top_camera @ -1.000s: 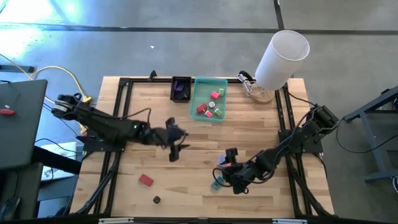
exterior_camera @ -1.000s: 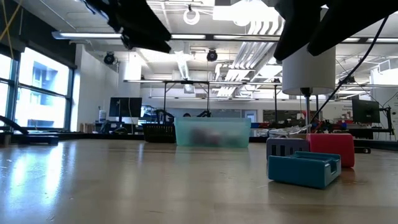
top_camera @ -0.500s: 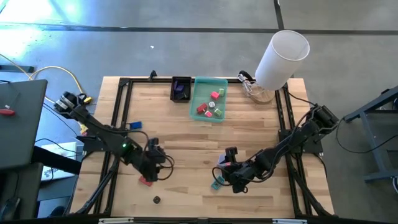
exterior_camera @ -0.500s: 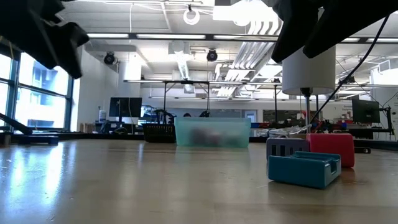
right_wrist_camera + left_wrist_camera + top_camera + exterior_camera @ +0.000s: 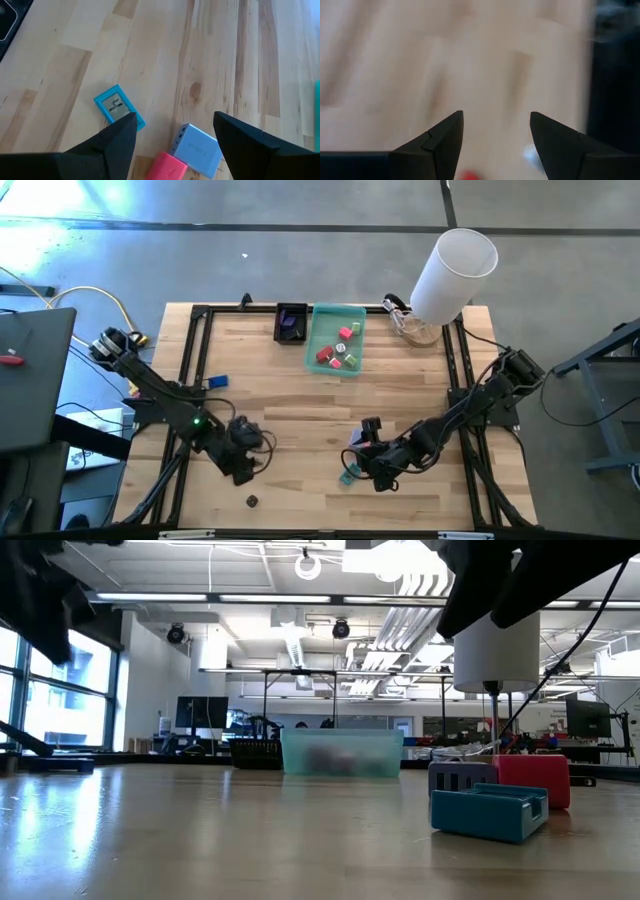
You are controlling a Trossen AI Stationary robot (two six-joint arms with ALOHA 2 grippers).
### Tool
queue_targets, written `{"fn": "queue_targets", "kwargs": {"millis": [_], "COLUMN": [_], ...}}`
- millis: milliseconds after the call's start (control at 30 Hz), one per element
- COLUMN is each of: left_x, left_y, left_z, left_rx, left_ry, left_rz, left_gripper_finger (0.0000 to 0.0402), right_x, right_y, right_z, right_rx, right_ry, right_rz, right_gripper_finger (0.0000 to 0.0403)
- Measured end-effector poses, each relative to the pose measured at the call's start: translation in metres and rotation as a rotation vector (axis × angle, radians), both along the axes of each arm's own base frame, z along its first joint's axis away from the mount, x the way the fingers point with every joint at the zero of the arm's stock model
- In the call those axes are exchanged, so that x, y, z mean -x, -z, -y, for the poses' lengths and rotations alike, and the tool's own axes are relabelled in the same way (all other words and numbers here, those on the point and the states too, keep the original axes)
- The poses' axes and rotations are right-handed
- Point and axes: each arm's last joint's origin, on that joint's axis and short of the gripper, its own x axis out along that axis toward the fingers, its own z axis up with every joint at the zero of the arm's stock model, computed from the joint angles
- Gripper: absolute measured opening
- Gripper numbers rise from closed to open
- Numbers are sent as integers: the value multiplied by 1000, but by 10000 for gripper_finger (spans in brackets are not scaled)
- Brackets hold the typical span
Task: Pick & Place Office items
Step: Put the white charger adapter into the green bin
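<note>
The office items lie scattered. A teal block (image 5: 119, 107), a pale lavender block (image 5: 197, 147) and a pink block (image 5: 167, 167) sit on the wood just ahead of my right gripper (image 5: 175, 120), which hangs open above them (image 5: 360, 462) near the front right. My left gripper (image 5: 243, 468) hovers open over the front left. A red piece (image 5: 470, 176) shows blurred below and between its fingers (image 5: 495, 117); my left gripper's body hides it in the high view. A small black piece (image 5: 252, 501) and a blue piece (image 5: 215, 382) rest on the table.
A translucent green tray (image 5: 352, 315) holding several small pieces stands at the back middle, with a small black tray (image 5: 291, 322) to its left. A big white cylinder (image 5: 455, 270) rises at the back right. Black frame rails (image 5: 190, 380) run along the table's sides.
My left gripper has swung from the table's middle toward the near left corner and down, rolling its wrist as it went. It now hangs over the red piece, which it covers in the high view. Its fingers have stayed open. The right arm has kept still.
</note>
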Motion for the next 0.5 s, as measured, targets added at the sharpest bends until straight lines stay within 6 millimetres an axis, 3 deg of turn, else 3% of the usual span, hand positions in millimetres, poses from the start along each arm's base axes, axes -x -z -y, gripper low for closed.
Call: {"fn": "queue_targets", "kwargs": {"millis": [267,500], "left_x": [-9,-21], "left_y": [-12,-23], "left_z": [15,3], "left_rx": [43,51], "left_ry": [236,159], "left_rz": [176,221], "left_gripper_finger": [223,223], "right_x": [-1,-1], "right_y": [-1,-1], "right_z": [0,0], "right_rx": [-22,-32], "right_ry": [6,10], "right_rz": [10,7], "right_gripper_finger": [252,252]}}
